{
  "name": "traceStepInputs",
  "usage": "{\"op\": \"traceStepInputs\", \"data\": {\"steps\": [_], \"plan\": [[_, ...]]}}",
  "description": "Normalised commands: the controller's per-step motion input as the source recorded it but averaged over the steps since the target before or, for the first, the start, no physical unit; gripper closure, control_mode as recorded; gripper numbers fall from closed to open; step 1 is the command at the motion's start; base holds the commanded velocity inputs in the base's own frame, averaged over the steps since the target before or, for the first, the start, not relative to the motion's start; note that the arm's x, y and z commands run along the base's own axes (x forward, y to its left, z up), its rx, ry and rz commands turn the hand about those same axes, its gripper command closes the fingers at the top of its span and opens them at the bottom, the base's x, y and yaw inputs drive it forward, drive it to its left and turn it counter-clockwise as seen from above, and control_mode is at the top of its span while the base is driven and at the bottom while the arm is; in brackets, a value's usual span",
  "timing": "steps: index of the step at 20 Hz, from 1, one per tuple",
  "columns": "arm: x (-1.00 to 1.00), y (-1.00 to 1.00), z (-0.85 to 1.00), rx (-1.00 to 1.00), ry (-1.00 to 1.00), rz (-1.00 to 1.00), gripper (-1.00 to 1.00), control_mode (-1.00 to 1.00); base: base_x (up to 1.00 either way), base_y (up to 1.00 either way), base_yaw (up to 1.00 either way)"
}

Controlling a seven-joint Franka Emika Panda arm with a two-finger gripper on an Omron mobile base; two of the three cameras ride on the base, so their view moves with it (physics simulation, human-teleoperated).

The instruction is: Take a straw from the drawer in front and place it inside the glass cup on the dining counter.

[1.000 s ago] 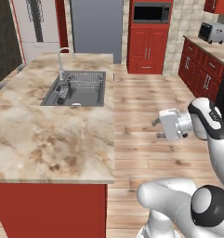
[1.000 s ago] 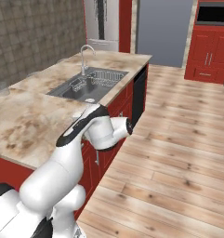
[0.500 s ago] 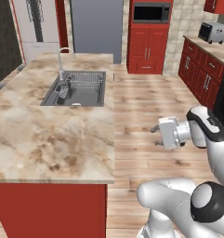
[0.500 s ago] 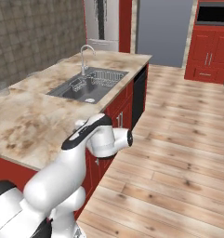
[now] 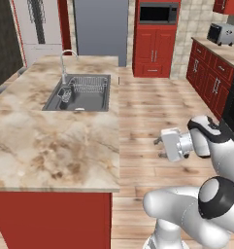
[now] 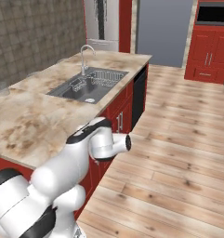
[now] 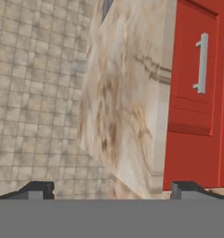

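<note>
Hovering gripper (image 5: 158, 148): jaws wide apart and empty, beside the counter's (image 5: 65, 151) near end and aimed at its red side.
Handle: a red front with a metal handle sits dead ahead; pulling that opens the drawer.
Drawer: it is that red front; unless they hook the handle, the fingers (image 7: 36, 189) may slip off the front.
Straw: I cannot tell where it lies, presumably inside the shut drawer; being so thin, it could roll away or slide between the pads.
Counter edge: the overhang juts above the red fronts; a low reach may knock the hand on it.
Sink (image 5: 79, 92): well apart, midway along the top.
Cup (image 6: 3, 88): I cannot make it out; perhaps a long carry, and a poke could tip it.
</note>
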Motion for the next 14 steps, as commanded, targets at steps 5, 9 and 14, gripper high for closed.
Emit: {"op": "traceStepInputs", "data": {"steps": [5, 9, 14], "plan": [[0.18, 0.0, -0.39, 0.01, 0.0, 0.0, -1.0, -1.0, 0.0, 0.0, 0.0], [0.16, 0.0, -0.16, 0.07, 0.01, 0.0, -1.0, -1.0, 0.0, 0.0, 0.0], [0.12, 0.0, -0.08, 0.1, 0.01, 0.0, -1.0, -1.0, 0.0, 0.0, 0.0]]}}
